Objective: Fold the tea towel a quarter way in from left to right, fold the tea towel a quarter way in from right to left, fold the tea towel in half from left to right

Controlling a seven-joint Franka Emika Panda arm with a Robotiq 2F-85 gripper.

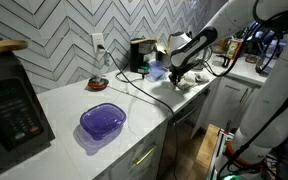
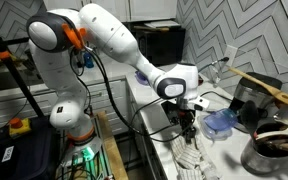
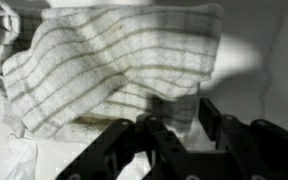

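The purple bowl (image 1: 103,121) sits nearest on the white counter (image 1: 64,100). Well beyond the bowl, the gripper (image 2: 187,128) hangs over the rumpled, striped tea towel (image 3: 114,70). Its jaws do not yet pinch the cloth. Just past them is a light-blue object (image 1: 156,70).

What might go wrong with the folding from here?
The towel lies rumpled, so the gripper may pinch several layers and fold it unevenly. In an exterior view the blue object sits close by, and a sideways sweep might knock it.
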